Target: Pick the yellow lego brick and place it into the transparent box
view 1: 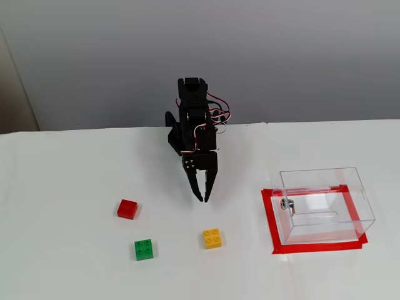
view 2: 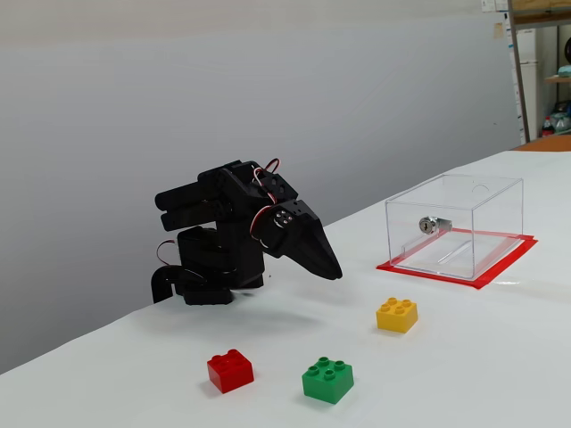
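Black plastic arm [view 1: 194, 122], red-and-white cables [view 1: 215, 112], pointed gripper [view 1: 204, 197].

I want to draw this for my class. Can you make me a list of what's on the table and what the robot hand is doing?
yellow lego brick: on the table, untouched
green brick: on the table
red brick: on the table
transparent box: empty, on a red tape outline
gripper: shut, holding nothing, pointing down near the yellow brick
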You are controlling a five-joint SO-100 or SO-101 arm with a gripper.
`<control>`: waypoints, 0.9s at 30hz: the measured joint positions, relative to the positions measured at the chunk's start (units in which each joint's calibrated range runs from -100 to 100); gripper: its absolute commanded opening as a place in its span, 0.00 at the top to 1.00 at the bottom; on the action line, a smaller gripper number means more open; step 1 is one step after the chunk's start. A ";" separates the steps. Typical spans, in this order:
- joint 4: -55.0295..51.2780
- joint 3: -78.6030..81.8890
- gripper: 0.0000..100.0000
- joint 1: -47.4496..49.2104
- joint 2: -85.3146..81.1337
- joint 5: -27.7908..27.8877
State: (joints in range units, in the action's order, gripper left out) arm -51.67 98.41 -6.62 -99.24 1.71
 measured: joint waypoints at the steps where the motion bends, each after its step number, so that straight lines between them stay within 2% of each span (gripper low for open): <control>1: 0.00 0.00 0.98 0.00 0.00 0.00; 15: 0.00 -0.97 0.98 0.43 0.00 -0.05; 27: -0.09 -17.12 0.96 2.24 3.72 -0.10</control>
State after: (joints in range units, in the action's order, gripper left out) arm -51.76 81.29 -4.38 -95.52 1.61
